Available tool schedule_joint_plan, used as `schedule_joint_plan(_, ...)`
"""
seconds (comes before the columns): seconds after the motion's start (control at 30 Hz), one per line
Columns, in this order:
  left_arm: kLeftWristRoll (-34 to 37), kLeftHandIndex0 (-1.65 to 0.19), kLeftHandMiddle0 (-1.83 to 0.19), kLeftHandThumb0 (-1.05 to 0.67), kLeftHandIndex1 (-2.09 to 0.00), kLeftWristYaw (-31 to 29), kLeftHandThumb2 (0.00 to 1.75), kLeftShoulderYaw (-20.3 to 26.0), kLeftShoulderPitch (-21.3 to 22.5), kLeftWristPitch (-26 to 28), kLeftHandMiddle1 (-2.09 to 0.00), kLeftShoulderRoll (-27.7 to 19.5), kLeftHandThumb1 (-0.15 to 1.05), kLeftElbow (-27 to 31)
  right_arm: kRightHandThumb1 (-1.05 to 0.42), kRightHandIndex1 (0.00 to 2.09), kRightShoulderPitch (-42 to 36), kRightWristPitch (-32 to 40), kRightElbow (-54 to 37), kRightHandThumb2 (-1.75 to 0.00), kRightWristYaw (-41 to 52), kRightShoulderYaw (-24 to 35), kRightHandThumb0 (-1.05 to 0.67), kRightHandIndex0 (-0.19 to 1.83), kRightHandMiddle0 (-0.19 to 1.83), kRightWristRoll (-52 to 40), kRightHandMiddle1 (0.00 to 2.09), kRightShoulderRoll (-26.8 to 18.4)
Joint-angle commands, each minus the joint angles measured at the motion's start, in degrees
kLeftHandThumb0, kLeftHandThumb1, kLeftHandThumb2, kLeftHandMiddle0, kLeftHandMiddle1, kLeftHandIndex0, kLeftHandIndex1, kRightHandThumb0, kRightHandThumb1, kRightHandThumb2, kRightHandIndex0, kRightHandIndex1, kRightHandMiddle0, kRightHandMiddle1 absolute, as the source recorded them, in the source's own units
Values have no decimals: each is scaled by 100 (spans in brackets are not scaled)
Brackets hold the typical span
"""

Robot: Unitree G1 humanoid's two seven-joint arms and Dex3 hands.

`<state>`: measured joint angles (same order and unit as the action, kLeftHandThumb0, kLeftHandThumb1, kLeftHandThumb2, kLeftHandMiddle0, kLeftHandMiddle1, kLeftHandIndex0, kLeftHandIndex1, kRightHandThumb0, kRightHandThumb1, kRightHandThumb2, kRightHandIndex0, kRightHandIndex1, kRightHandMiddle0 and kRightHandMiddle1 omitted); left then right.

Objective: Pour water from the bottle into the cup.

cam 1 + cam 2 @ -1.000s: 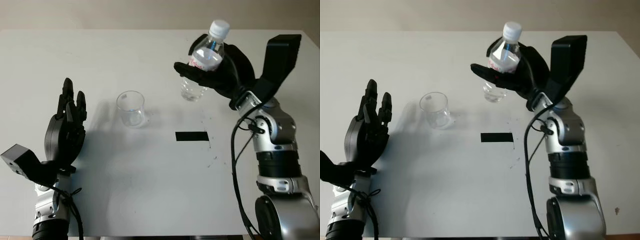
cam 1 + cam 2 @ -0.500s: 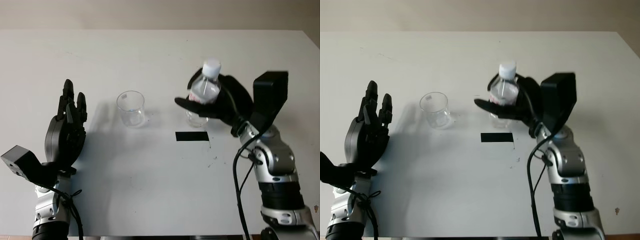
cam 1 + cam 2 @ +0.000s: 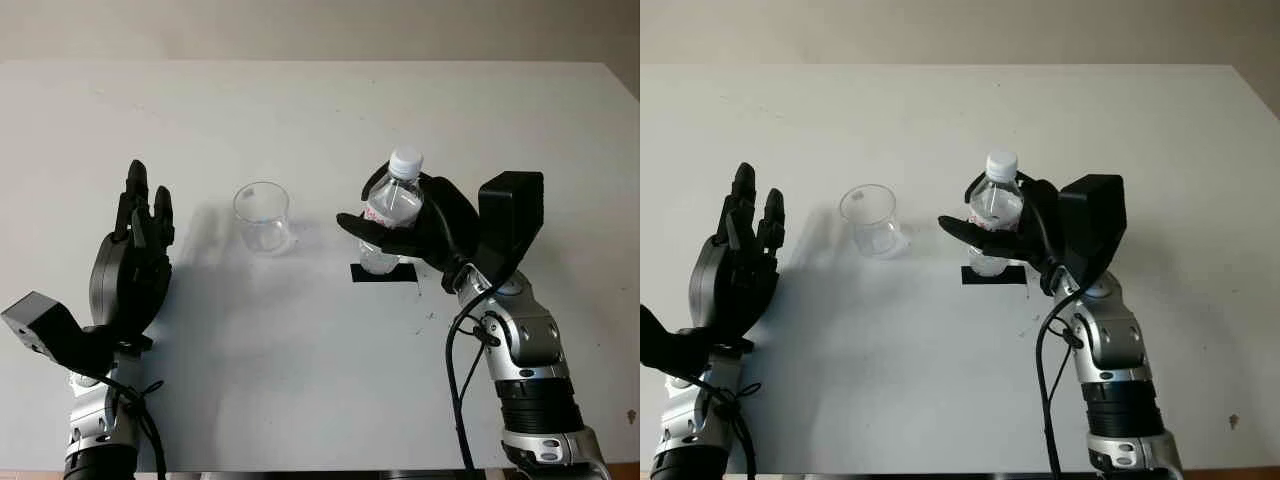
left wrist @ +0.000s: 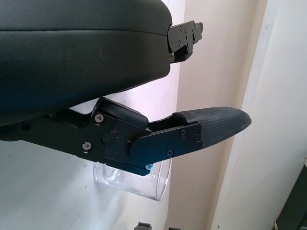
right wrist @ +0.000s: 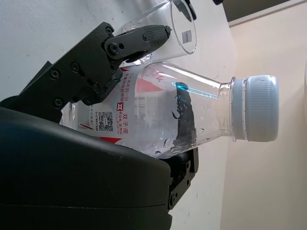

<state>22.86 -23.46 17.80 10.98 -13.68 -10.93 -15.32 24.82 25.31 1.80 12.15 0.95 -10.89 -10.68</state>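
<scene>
Just then the right hand (image 3: 415, 228), a black three-finger hand, was wrapped around the clear plastic water bottle with a white screw cap (image 3: 390, 215), its fingers (image 5: 120, 45) curled across the label side and the palm shell backing the other side. The bottle stood upright, or very nearly so, long axis vertical, cap uppermost and closed. Its base sat at the black rectangular tape mark (image 3: 383, 272) on the white table (image 3: 300, 110); whether it touched the surface or hung just above it could not be told. A red-and-white printed label (image 5: 108, 112) ringed the bottle's middle, and droplets clung inside the clear wall near the neck.

To the left of the tape mark, a little farther from the robot, stood the clear plastic cup (image 3: 262, 216), upright with its mouth open upward, near the bottle but apart from it. It looked clear throughout, and any water in it could not be made out.

Well to the left of the tape mark, beyond the cup, the left hand (image 3: 132, 262) was raised above the table, open and holding nothing, its fingertips pointing away from the robot.
</scene>
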Motion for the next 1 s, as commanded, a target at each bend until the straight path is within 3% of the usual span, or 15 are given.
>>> schedule_joint_plan(0.0,-2,19,19,-81,0,-22,65,-1,-253,33,-1,72,105,-233,-105,209,-57,-113,20,-42,2,46,-19,168,141,10,209,58)
schedule_joint_plan(0.4,59,19,19,-80,0,-89,65,41,-265,84,0,46,105,-217,-105,209,-99,-228,38,-35,139,-180,-21,164,142,424,209,-140)
schedule_joint_plan(0.53,60,19,19,-80,0,-69,66,39,-225,87,-1,57,105,-239,-105,209,-147,-236,-13,-20,211,-226,-29,116,75,564,209,-186)
schedule_joint_plan(0.7,71,19,19,-80,0,-135,66,48,-207,60,0,26,105,-292,-105,209,-217,-256,-75,-14,158,-240,-32,79,34,687,209,-148)
schedule_joint_plan(0.73,74,19,19,-80,0,-133,66,55,-208,61,0,25,105,-293,-105,209,-234,-246,-94,-11,137,-245,-34,62,25,713,209,-144)
schedule_joint_plan(0.77,68,19,19,-80,0,-126,66,56,-212,66,0,21,105,-284,-103,209,-253,-221,-124,-8,102,-263,-40,31,7,764,209,-149)
schedule_joint_plan(0.83,72,19,19,-80,0,-137,66,60,-218,76,0,6,105,-278,-99,209,-312,-317,-131,-5,141,-256,-49,-3,-11,762,206,-155)
schedule_joint_plan(0.93,70,19,19,-80,0,-134,65,66,-225,66,0,-1,105,-283,-95,124,-400,-735,-12,-5,435,-285,-62,-17,-18,743,111,-274)
schedule_joint_plan(0.97,69,19,19,-80,0,-133,65,66,-228,64,0,-2,105,-281,-94,81,-424,-828,22,-5,511,-283,-65,-18,-19,743,74,-301)
